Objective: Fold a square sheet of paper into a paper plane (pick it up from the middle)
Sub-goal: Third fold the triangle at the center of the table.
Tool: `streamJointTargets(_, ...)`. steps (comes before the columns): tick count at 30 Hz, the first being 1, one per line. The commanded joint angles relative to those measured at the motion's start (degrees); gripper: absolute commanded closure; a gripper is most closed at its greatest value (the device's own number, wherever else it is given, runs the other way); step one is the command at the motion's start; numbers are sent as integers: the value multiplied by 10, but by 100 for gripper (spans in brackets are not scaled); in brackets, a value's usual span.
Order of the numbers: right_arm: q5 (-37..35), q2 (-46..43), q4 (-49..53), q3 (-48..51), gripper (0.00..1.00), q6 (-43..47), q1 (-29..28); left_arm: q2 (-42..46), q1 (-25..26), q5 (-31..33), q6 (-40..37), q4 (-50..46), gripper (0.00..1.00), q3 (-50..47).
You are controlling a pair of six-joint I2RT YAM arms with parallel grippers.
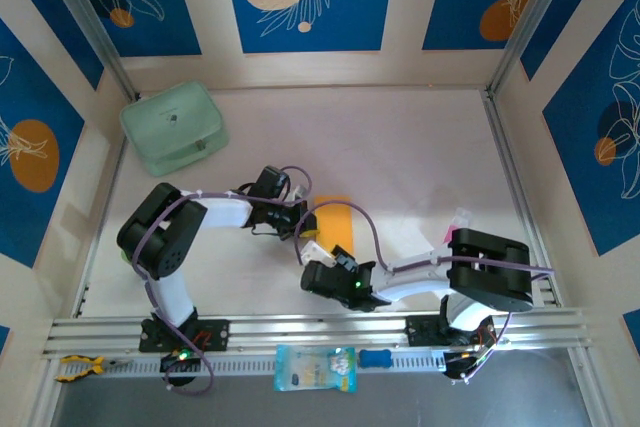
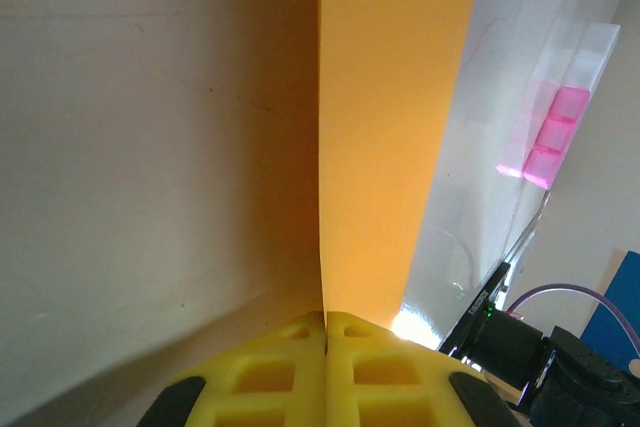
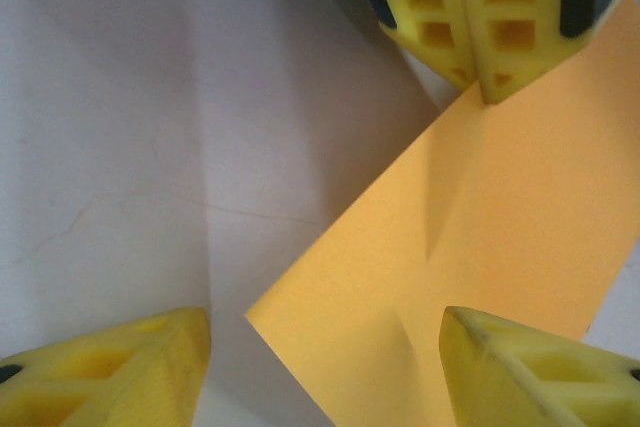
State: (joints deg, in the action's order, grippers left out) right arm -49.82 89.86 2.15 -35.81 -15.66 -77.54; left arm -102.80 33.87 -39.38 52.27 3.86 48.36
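Orange sheet (image 2: 395,127) pinched.
Your left gripper (image 2: 326,319) clamps its edge; right gripper (image 3: 325,347) fingers spread, seemingly just above a corner.

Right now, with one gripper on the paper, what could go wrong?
1. The left gripper is shut on just one edge of the square sheet of paper; a pull might slip or tear it.
2. The open right gripper straddles a corner; closing there could crumple it or skew the fold.
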Motion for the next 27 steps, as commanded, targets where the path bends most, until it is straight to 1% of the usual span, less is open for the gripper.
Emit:
streamJointTargets(1,-33,22,-5,-19,37,-11,-3,16,-5,-4,7,7,99,-7)
streamJointTargets(4,-46,22,2,-20,41,-23,-3,20,-5,-2,5,2,99,-7)
streamJointTargets(8,-53,6,6,-8,55,-34,-3,21,-5,0,3,-1,99,-6)
streamJointTargets(12,-54,-13,16,2,63,-41,-3,22,-5,2,3,-2,99,-7)
streamJointTargets(15,-46,-20,16,7,66,-44,-2,19,-5,3,3,-2,99,-6)
streamJointTargets(23,-43,-26,8,11,71,-47,-2,19,-6,3,3,-2,99,-6)
streamJointTargets(27,-37,-28,8,11,77,-45,1,19,-5,4,3,-2,99,-6)
